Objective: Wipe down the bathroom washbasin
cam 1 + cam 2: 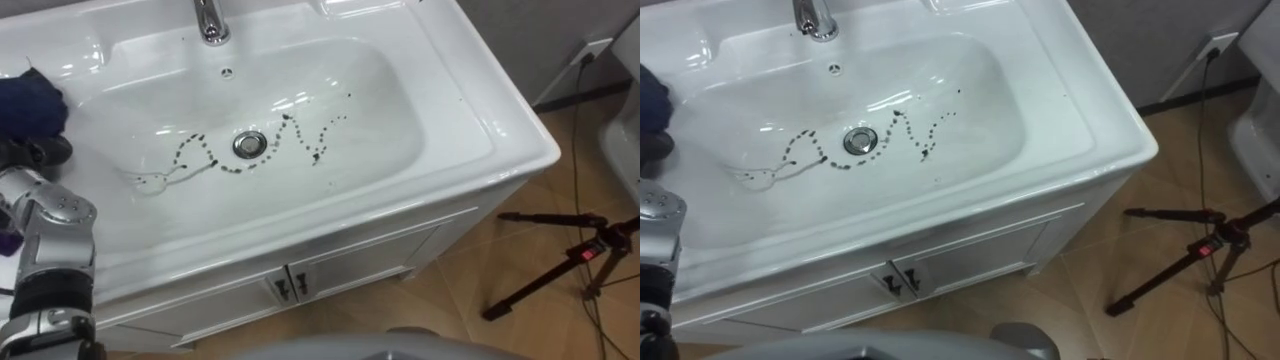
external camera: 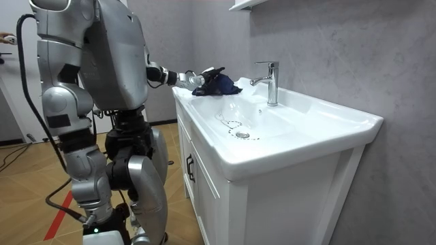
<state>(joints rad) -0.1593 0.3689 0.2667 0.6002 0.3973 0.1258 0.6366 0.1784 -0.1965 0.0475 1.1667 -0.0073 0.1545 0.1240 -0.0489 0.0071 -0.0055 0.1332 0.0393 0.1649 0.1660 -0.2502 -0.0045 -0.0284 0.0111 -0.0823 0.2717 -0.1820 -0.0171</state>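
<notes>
- Gripping a crumpled dark blue cloth, our left hand curls its fingers round it.
- Right of the hand, dark squiggly marks cross the white ceramic basin.

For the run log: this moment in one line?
left hand: fingers grip dark blue cloth at rim | white ceramic basin: dark marks unwiped
</notes>
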